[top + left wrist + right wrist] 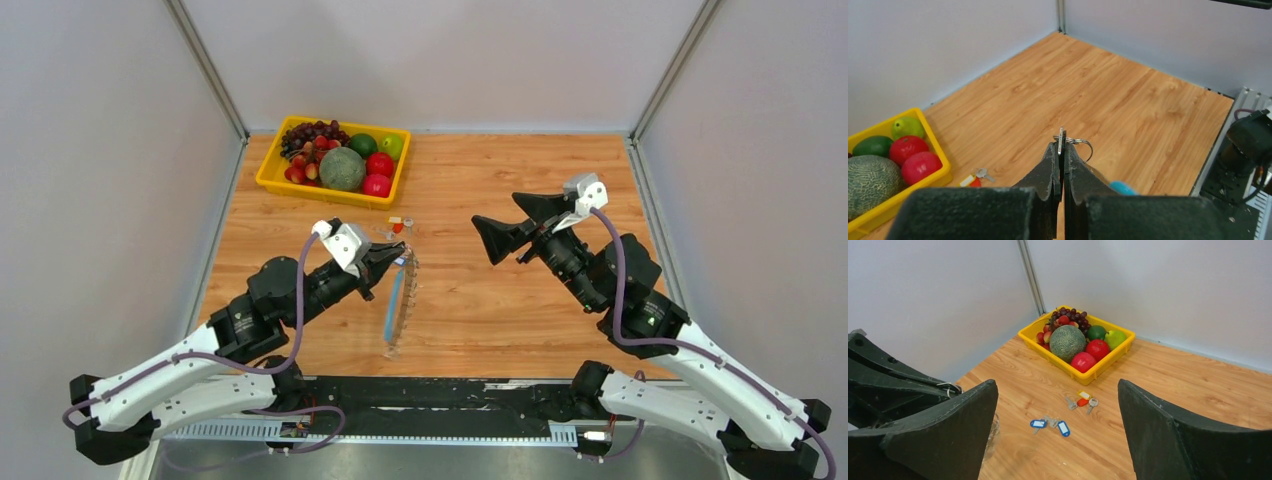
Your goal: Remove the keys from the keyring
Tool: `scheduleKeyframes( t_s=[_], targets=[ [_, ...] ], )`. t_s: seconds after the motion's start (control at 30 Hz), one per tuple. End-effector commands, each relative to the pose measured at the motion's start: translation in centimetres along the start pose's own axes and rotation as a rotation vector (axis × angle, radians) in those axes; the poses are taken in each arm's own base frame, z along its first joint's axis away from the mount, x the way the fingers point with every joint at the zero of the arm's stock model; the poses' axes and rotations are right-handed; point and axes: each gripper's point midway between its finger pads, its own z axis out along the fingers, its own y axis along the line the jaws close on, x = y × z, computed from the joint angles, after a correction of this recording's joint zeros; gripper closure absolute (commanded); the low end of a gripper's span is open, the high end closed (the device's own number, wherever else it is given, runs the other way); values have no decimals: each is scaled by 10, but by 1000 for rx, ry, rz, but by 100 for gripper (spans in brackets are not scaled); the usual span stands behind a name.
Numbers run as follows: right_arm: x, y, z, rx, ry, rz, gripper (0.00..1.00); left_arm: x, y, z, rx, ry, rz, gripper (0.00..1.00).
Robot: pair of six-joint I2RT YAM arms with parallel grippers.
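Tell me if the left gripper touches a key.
Touching. The left wrist view shows the left gripper shut on a thin silvery key, pinching it from both sides.

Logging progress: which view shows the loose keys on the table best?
Right wrist: the loose keys lie unobstructed, with the blue tags and an orange-yellow cluster distinct. Top external shows them only as tiny specks near the tray. Left wrist catches just one tagged key beside the tray.
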Motion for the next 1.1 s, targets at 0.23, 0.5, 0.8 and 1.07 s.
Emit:
scheduleKeyframes(
  t_s=[0.23,0.5,0.8,1.07],
  targets=[
    [-11,-2,-1,2,-49,-32,5,-33,-18,-22,190,183,183,100],
    [-12,-2,-1,-2,-55,-32,5,-38,6,1,138,240,488,100],
    [-8,4,-1,-44,-54,-55,5,-29,42,39,93,256,786,100],
    [6,6,7,-59,-54,-100,6,8,29,34,135,116,823,100]
  ],
)
